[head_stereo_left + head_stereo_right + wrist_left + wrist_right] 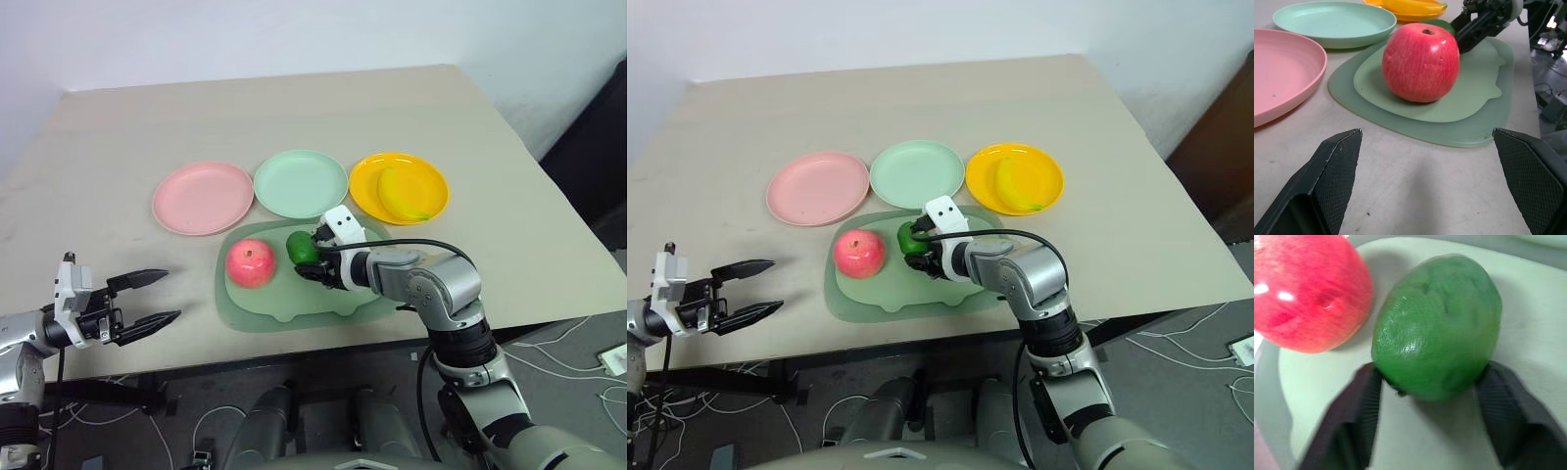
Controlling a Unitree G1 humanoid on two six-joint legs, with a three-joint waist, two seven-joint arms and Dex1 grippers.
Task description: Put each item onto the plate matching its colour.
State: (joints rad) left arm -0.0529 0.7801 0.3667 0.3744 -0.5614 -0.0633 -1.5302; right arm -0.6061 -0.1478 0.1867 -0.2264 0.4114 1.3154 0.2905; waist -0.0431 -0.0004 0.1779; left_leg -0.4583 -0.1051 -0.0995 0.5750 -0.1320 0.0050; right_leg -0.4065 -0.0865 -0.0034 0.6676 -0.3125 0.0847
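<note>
Right arm (pixel 446 294): silver-grey metallic housings in rounded segments, joined by black collars at elbow and forearm. A thin black cable (pixel 411 245) loops from the wrist back over the forearm. A white blocky module (pixel 344 225) with small dark holes sits atop the wrist. Right gripper (pixel 315 257): two black fingers; their inner pads (pixel 1364 416) carry a fine woven, mesh-like texture. Left arm (pixel 22 338): the same silver-grey shell, with a white bracket (pixel 71 286) upright on the wrist and a black cable trailing beneath. Left gripper (pixel 157 297): two black, tapering, pointed fingers with hollow wedge-shaped backs and cross-hatched pads (pixel 1344 161).
</note>
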